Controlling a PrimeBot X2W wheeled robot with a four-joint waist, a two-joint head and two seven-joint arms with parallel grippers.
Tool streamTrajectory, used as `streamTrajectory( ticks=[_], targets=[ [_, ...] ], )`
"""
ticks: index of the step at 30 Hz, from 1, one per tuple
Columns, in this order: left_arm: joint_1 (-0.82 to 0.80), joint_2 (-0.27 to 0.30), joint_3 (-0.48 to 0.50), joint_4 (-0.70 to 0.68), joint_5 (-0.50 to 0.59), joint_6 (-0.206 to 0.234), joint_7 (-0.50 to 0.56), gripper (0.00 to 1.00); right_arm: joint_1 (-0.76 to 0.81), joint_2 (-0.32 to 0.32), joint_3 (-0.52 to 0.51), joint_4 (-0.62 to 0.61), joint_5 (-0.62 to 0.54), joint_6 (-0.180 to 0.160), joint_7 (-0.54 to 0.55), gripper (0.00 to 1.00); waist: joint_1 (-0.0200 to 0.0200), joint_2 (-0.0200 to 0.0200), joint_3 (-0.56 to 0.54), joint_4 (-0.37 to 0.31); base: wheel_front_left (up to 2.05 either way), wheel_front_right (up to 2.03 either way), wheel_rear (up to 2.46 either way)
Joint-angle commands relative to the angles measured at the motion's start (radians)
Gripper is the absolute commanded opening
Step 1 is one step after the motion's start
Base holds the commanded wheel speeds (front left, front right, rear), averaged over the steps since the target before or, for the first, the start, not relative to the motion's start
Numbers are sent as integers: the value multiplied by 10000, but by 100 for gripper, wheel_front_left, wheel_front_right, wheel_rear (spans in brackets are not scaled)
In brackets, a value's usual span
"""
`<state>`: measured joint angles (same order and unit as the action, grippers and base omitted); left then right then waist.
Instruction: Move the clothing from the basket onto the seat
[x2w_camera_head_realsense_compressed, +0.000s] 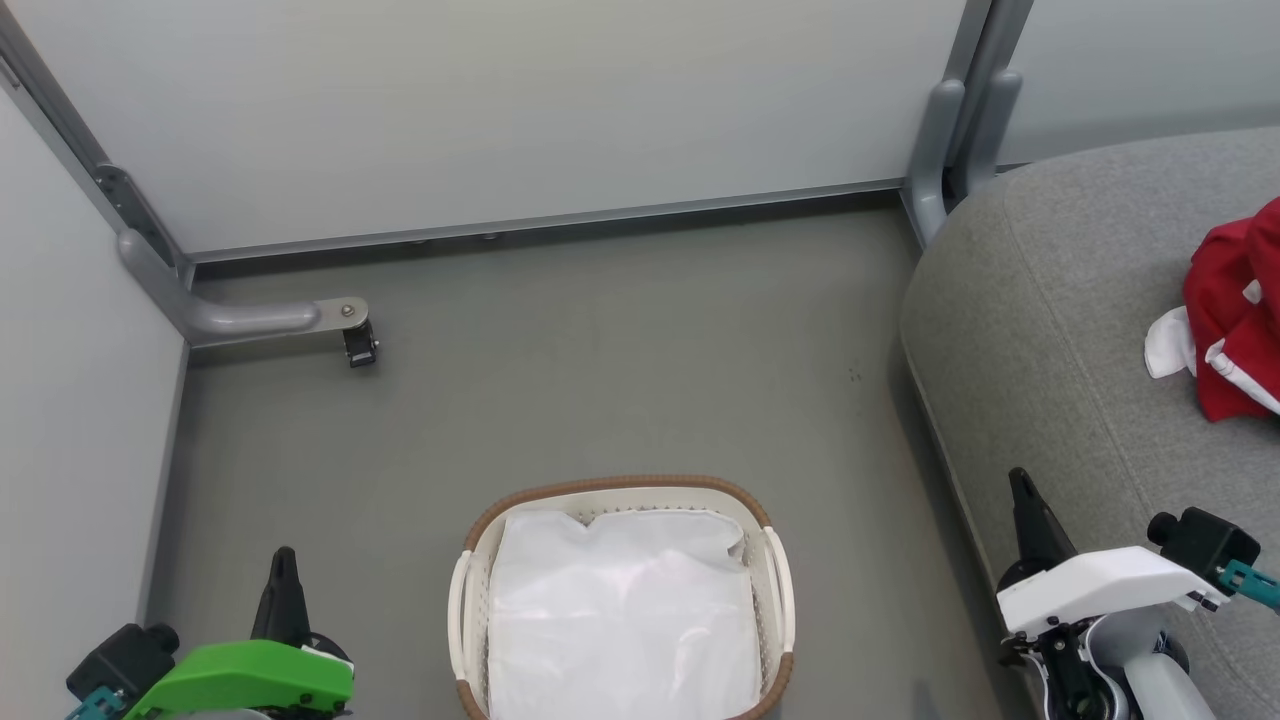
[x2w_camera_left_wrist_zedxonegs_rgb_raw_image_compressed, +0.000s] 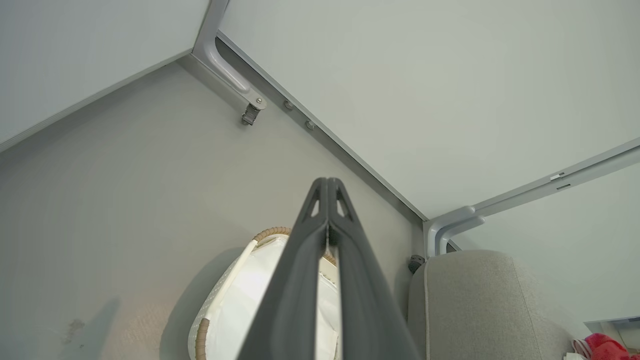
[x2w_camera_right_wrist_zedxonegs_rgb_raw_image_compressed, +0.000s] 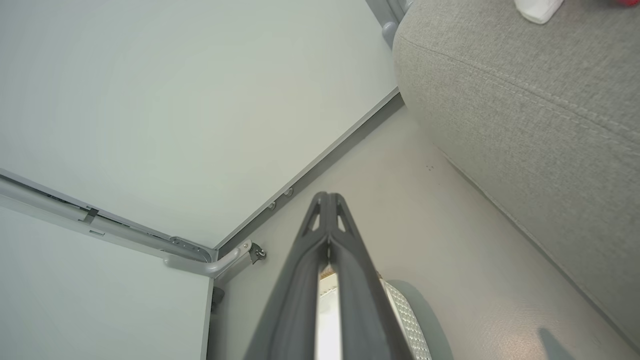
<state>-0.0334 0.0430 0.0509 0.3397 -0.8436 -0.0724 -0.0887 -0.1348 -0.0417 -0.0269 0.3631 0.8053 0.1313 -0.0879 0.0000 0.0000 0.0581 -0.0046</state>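
Observation:
The red clothing (x2w_camera_head_realsense_compressed: 1235, 310) with white trim lies bunched on the grey seat (x2w_camera_head_realsense_compressed: 1060, 300) at the right edge of the head view; a red corner of the clothing (x2w_camera_left_wrist_zedxonegs_rgb_raw_image_compressed: 602, 346) also peeks in at the left wrist view's lower right. The basket (x2w_camera_head_realsense_compressed: 620, 492) stands on the floor at the bottom centre, holding just its white cloth liner (x2w_camera_head_realsense_compressed: 625, 610). My left gripper (x2w_camera_head_realsense_compressed: 284, 560) is shut and empty at the lower left, apart from the basket. My right gripper (x2w_camera_head_realsense_compressed: 1022, 485) is shut and empty at the lower right, in front of the seat's edge.
Pale partition panels (x2w_camera_head_realsense_compressed: 520, 110) close off the far side and the left. A grey foot with a caster (x2w_camera_head_realsense_compressed: 358, 345) juts onto the floor at the back left, and a grey post (x2w_camera_head_realsense_compressed: 940, 150) stands beside the seat. Grey floor (x2w_camera_head_realsense_compressed: 620, 360) lies between basket and panels.

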Motion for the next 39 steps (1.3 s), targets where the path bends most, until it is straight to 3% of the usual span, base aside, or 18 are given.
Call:
streamTrajectory(
  ticks=[1,39],
  targets=[
    [-323,53,59,-156,-365,-78,86,0,-51,-54,-74,-184,369,-2,87,0,0,0,-10,1,0,0,0],
    [-610,82,389,-628,-4459,-370,1180,0,167,-85,-528,-768,4671,-6,1182,0,0,0,-262,22,0,0,0]
  ],
)
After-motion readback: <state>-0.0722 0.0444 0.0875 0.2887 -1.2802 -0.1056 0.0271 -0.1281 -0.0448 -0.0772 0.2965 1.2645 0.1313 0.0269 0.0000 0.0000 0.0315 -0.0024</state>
